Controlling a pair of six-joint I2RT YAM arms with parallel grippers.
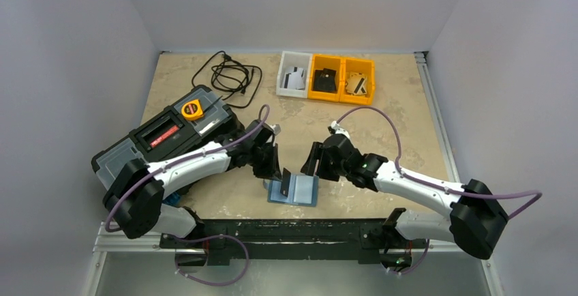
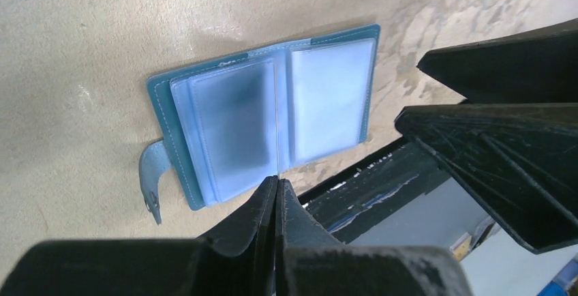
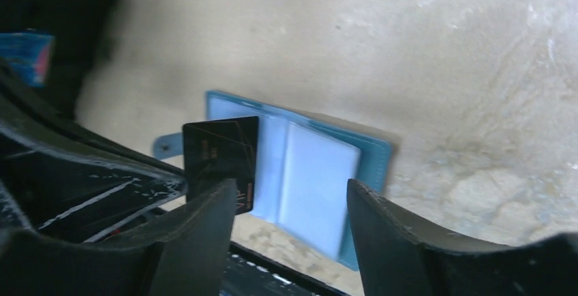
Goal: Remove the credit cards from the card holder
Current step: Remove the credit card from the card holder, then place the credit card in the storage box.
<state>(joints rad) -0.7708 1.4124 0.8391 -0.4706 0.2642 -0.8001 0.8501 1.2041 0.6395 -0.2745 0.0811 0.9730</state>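
The card holder point(image 1: 300, 191) lies open on the table near the front edge, teal outside and light blue inside with clear pockets. It also shows in the left wrist view point(image 2: 327, 98) and the right wrist view point(image 3: 317, 173). My left gripper point(image 1: 275, 172) is shut on a black credit card point(image 1: 285, 180) and holds it upright over the holder's left panel. The card shows flat in the right wrist view point(image 3: 221, 159) and edge-on between my left gripper's point(image 2: 278, 181) tips. My right gripper point(image 1: 315, 163) is open and empty, just above the holder's right side point(image 3: 290, 197).
At the back stand a white bin point(image 1: 294, 86) with a grey-white striped card and two yellow bins point(image 1: 341, 86) holding a black and a tan card. A large black toolbox point(image 1: 163, 139) with a yellow tape measure point(image 1: 192, 110) is at the left. A black cable point(image 1: 228, 74) lies behind it.
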